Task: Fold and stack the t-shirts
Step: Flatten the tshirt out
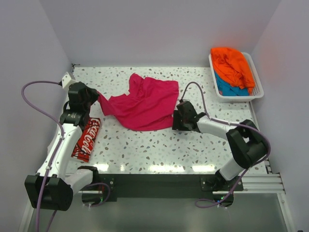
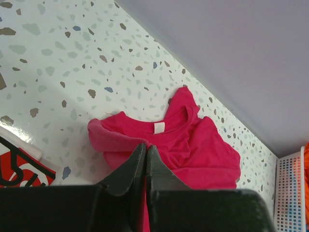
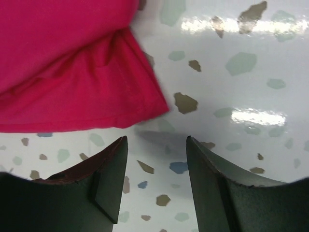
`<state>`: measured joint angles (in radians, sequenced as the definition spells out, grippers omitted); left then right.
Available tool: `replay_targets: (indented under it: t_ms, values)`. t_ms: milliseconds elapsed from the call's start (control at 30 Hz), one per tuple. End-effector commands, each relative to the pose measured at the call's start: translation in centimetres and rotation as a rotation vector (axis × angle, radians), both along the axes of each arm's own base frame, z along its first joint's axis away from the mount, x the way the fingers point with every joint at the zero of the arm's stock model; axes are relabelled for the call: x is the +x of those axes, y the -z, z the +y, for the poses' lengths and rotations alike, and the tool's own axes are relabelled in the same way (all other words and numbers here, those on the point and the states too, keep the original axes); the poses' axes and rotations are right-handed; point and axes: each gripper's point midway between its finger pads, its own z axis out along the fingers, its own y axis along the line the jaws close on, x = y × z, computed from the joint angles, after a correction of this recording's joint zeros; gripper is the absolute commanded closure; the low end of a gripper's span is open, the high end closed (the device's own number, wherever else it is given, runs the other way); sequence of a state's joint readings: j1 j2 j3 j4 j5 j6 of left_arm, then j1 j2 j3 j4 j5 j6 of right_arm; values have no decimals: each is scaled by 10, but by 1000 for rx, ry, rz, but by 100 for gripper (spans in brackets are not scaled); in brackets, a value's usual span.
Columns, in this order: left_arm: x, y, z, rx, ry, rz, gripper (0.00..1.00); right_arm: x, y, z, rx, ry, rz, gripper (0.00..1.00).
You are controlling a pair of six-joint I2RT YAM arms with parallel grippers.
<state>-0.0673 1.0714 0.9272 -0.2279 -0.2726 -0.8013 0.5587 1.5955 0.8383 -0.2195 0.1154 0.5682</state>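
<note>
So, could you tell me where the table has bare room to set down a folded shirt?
The widest bare patch is the near strip, between the pink t-shirt and the table's front edge, right of the red t-shirt. Another lies between it and the basket. The left side is crowded.

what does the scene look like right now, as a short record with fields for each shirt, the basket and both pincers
magenta-pink cloth t-shirt: crumpled, mid speckled table
red t-shirt with white script: compact strip at the table's left side
orange t-shirt: on top in the white slatted plastic basket
teal-blue t-shirt: in the basket, under the orange one
left pincer: shut on the pink shirt's edge
right pincer: open, pink hem just ahead, not between the jaws
</note>
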Motion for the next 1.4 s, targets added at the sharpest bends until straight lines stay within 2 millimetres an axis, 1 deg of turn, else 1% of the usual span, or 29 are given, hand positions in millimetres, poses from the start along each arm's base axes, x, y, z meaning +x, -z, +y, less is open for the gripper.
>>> replay_targets:
  t_ms: [0, 167, 200, 367, 467, 667, 733, 767, 800, 833, 867, 900, 933, 967, 1000, 1033, 1067, 1100, 1167, 1200, 1233, 1267, 1300, 1333, 1367]
  values:
    - [7, -25, 2, -8, -9, -92, 100, 30, -20, 22, 115, 98, -145, 44]
    - [6, -26, 3, -1, -10, -89, 100, 31, -20, 8, 102, 178, -187, 46]
    - [6, -26, 3, -1, -8, -91, 100, 35, -22, 10, 112, 187, -205, 46]
    - [6, -22, -1, -12, 11, -85, 100, 45, -18, 12, 106, 206, -217, 47]
    - [7, -23, -1, -12, 11, -86, 100, 52, -18, 20, 119, 199, -218, 47]
    - [8, -21, -2, -9, 16, -81, 100, 49, -8, 27, 102, 178, -181, 48]
    - [8, -20, -2, -8, 17, -77, 100, 46, -2, 27, 76, 175, -165, 51]
    - [8, -19, -2, -8, 18, -74, 100, 47, -2, 27, 75, 175, -164, 53]
    - [7, -18, -2, -8, 18, -71, 100, 46, 1, 27, 69, 176, -156, 60]
    - [7, -19, -2, -7, 19, -74, 100, 47, 1, 27, 66, 176, -158, 64]
    - [7, -19, -2, -3, 18, -72, 100, 41, 6, 24, 51, 176, -137, 71]
    - [7, -19, -2, -3, 17, -72, 100, 41, 5, 22, 48, 173, -138, 77]
    - [7, -20, -2, 2, 18, -71, 100, 39, 3, 21, 48, 173, -138, 92]
    - [6, -20, -2, 3, 20, -71, 100, 37, 2, 19, 42, 173, -134, 100]
    - [6, -22, -2, 9, 24, -68, 100, 33, 0, 16, 26, 170, -122, 100]
    - [5, -25, -2, 13, 27, -70, 100, 35, -17, 13, 35, 177, -156, 100]
    - [4, -27, -2, 19, 31, -71, 100, 38, -29, 9, 29, 186, -182, 100]
    - [3, -34, -1, 34, 34, -74, 100, 34, -40, 2, 9, 178, -186, 100]
    - [0, -45, -1, 50, 44, -87, 100, 41, -94, -6, 66, 190, -276, 100]
    - [-4, -49, 0, 67, 50, -81, 100, 38, -108, -20, 48, 200, -282, 100]
    - [-7, -67, 0, 76, 52, -114, 100, 36, -144, -30, 82, 215, -352, 100]
    - [-10, -75, 1, 85, 53, -123, 100, 42, -177, -41, 91, 234, -413, 100]
    - [-15, -93, 3, 106, 55, -147, 100, 36, -193, -53, 73, 249, -429, 100]
    - [-21, -107, 4, 118, 53, -176, 100, 34, -216, -61, 76, 258, -472, 100]
    - [-26, -119, 5, 127, 51, -196, 100, 33, -267, -69, 102, 265, -568, 100]
